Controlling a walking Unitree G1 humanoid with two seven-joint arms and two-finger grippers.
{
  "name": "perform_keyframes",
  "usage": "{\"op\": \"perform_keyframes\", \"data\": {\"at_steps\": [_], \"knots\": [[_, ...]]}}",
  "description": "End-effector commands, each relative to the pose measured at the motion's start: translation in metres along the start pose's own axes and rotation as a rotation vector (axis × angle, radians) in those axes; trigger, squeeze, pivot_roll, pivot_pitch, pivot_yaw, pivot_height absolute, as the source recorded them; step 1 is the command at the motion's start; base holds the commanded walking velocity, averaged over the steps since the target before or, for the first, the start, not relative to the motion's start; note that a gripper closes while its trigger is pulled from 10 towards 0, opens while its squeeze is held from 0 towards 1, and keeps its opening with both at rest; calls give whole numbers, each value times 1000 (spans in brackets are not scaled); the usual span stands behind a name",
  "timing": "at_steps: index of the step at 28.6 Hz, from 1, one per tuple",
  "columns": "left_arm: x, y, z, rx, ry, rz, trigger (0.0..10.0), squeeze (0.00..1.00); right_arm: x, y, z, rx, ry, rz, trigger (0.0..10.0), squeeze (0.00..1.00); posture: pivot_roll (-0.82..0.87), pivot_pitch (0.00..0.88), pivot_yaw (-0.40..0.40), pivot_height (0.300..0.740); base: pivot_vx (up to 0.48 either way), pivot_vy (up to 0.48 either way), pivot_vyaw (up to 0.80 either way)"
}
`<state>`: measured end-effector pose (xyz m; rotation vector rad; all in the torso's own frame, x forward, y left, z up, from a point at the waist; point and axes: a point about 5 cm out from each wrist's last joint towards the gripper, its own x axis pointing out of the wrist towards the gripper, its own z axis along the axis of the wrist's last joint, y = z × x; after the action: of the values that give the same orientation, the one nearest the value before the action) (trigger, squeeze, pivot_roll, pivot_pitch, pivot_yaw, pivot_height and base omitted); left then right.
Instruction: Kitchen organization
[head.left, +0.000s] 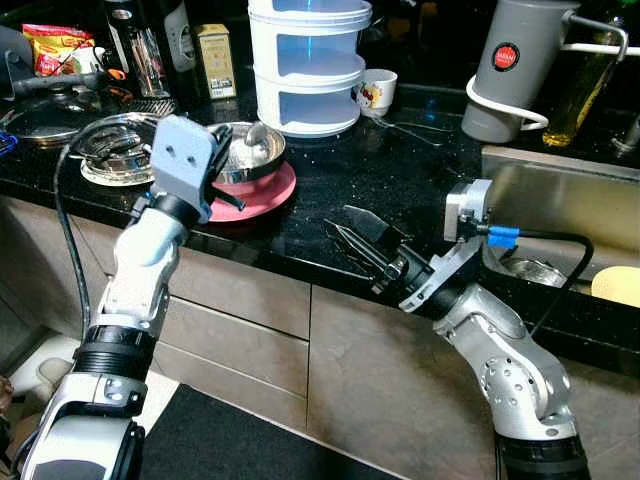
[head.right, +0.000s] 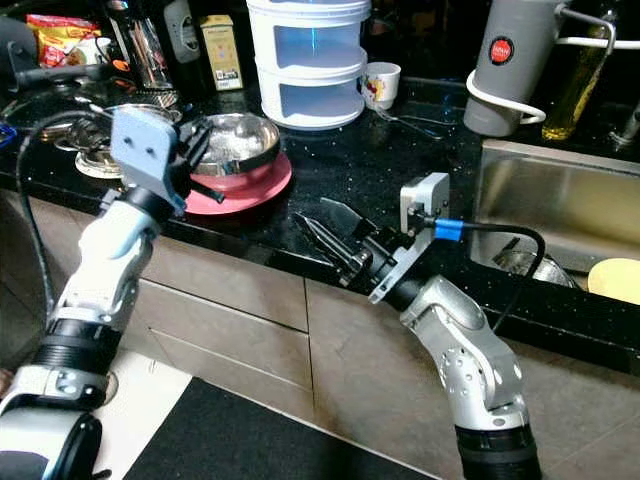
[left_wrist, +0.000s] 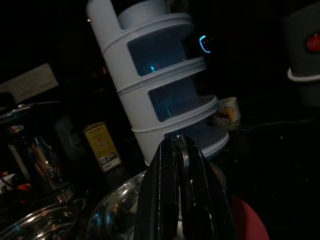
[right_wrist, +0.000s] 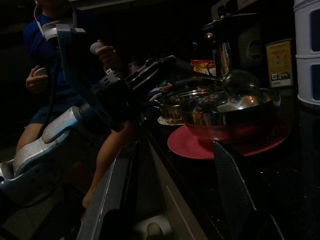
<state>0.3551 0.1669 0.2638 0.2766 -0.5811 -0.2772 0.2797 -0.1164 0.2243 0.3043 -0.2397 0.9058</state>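
A steel bowl (head.left: 262, 158) sits on a red plate (head.left: 272, 195) on the black counter (head.left: 380, 170), with a metal spoon (head.left: 256, 133) held over it by my left gripper. My left gripper (head.left: 228, 150) is at the bowl's near-left rim. In the left wrist view its fingers (left_wrist: 165, 190) are pressed together, with a sliver of shiny metal between the tips. The right wrist view shows the spoon (right_wrist: 239, 82) head lifted above the bowl (right_wrist: 227, 117). My right gripper (head.left: 352, 228) hovers open over the counter's front edge, right of the plate, holding nothing.
Behind the bowl stand a white tiered container (head.left: 308, 60), a mug (head.left: 378, 90) and a grey jug (head.left: 515, 65). The steel sink (head.left: 570, 200) lies right, with a yellow plate (head.left: 620, 285). Steel dishes (head.left: 118, 152) and a lidded pan (head.left: 50, 110) sit left. A person (right_wrist: 50, 75) stands beside my left arm.
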Motion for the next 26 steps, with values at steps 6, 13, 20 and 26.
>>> {"op": "perform_keyframes", "data": {"at_steps": [6, 13, 20, 26], "knots": [[2, 10, 24, -95, -65, 50, 7373, 0, 3, -2, 4, 11, -22, -12, 10000, 0, -23, 56, 2, 740, 0, 0, 0], [3, 10, 29, -128, -77, 37, 10000, 0, 5, -6, 8, 35, -47, -37, 10000, 0, -20, 52, 0, 740, 0, 0, -218], [5, -2, 28, -175, -65, -47, 10000, 0, 5, -15, 14, 40, -71, -86, 10000, 0, -25, 50, 2, 740, 0, 0, -763], [8, -14, 29, -194, -60, -144, 10000, 0, 4, -19, 15, 31, -74, -115, 10000, 0, -27, 41, 8, 740, 0, 0, -763]]}}
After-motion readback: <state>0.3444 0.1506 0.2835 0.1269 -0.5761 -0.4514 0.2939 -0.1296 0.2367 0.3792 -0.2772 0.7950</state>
